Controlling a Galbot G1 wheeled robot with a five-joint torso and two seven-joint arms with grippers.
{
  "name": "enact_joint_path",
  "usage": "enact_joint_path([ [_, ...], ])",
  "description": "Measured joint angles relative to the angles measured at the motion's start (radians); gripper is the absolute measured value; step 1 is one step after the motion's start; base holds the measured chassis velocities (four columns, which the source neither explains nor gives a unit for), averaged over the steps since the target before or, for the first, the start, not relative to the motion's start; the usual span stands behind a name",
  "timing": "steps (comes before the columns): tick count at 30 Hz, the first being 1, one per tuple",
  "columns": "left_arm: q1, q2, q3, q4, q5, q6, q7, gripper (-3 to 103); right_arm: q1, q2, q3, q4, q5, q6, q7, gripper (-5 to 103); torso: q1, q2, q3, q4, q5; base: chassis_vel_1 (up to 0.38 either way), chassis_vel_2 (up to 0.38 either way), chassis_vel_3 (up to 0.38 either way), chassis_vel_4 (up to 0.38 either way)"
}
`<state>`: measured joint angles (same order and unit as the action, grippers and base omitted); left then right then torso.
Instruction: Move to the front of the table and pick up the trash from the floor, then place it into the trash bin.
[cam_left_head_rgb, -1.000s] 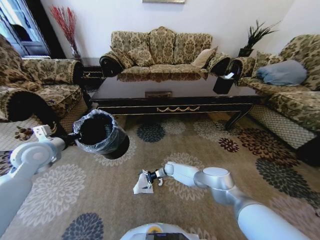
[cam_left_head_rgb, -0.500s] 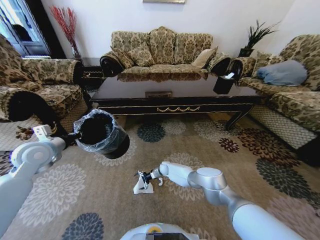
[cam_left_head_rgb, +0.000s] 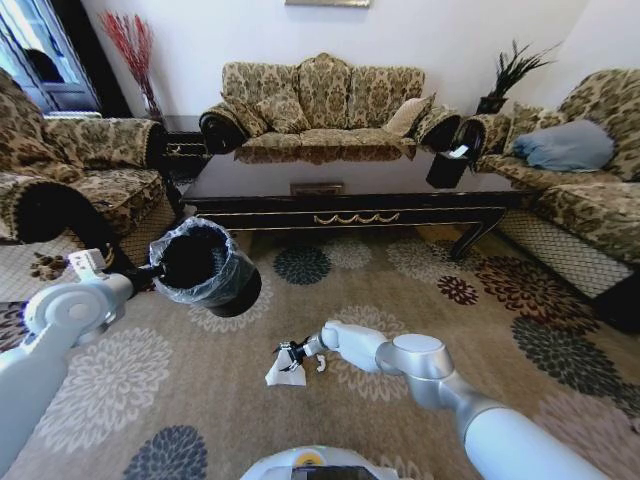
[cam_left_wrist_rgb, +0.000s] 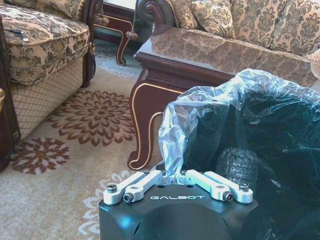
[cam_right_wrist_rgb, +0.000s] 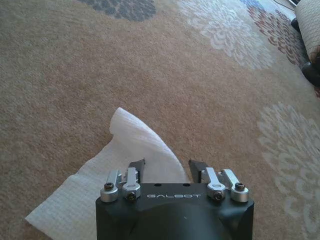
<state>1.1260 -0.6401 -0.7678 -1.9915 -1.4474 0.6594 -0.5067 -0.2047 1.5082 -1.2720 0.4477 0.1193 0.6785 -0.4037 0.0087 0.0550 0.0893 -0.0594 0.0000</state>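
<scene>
A crumpled white tissue (cam_left_head_rgb: 281, 373), the trash, lies on the patterned carpet in front of me. My right gripper (cam_left_head_rgb: 293, 354) is low over it. In the right wrist view the gripper (cam_right_wrist_rgb: 167, 169) stands open, with a raised fold of the tissue (cam_right_wrist_rgb: 131, 142) between its fingers. My left gripper (cam_left_head_rgb: 151, 270) holds the black trash bin (cam_left_head_rgb: 207, 265) tilted at my left, off the carpet. In the left wrist view the gripper (cam_left_wrist_rgb: 177, 174) is shut on the ruffled bag rim of the bin (cam_left_wrist_rgb: 260, 145). The long dark table (cam_left_head_rgb: 350, 190) stands beyond.
Patterned sofas ring the table on the left (cam_left_head_rgb: 70, 180), back (cam_left_head_rgb: 325, 100) and right (cam_left_head_rgb: 580, 190). A small black container with white paper (cam_left_head_rgb: 447, 165) stands at the table's right end. A carved table leg (cam_left_wrist_rgb: 145, 125) is close by the bin. Open carpet lies around the tissue.
The right arm's elbow swung left and its gripper settled a little closer over the tissue. The left arm and the bin stayed almost still.
</scene>
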Motion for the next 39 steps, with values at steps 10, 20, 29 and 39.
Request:
enact_joint_path([
  [10, 0.001, 0.003, 0.0, -0.004, 0.0, -0.001, -0.002, 3, 0.008, -0.024, 0.013, 0.024, -0.001, 0.024, 0.001, 16, 0.0, 0.0, 0.0, 0.0, 0.0, 0.0, 0.0, 0.0, 0.0],
  [20, 0.003, 0.01, 0.001, -0.009, 0.0, -0.002, -0.005, 3, 0.033, -0.054, 0.027, 0.063, 0.004, 0.053, 0.011, 0, 0.0, 0.0, 0.0, 0.0, 0.0, 0.0, 0.0, 0.0, 0.0],
  [29, -0.003, 0.001, 0.017, -0.015, -0.003, -0.002, -0.01, 3, 0.132, -0.133, 0.125, 0.165, 0.01, 0.099, 0.053, 0, 0.0, 0.0, 0.0, 0.0001, 0.0001, 0.0, 0.0, 0.0, 0.0],
  [39, -0.003, -0.021, 0.035, -0.026, -0.016, 0.0, -0.024, 3, 0.186, -0.316, 0.254, 0.366, 0.12, 0.014, 0.211, 0, 0.0, 0.0, 0.0, -0.0002, 0.0004, 0.0, 0.0, 0.0, 0.0],
])
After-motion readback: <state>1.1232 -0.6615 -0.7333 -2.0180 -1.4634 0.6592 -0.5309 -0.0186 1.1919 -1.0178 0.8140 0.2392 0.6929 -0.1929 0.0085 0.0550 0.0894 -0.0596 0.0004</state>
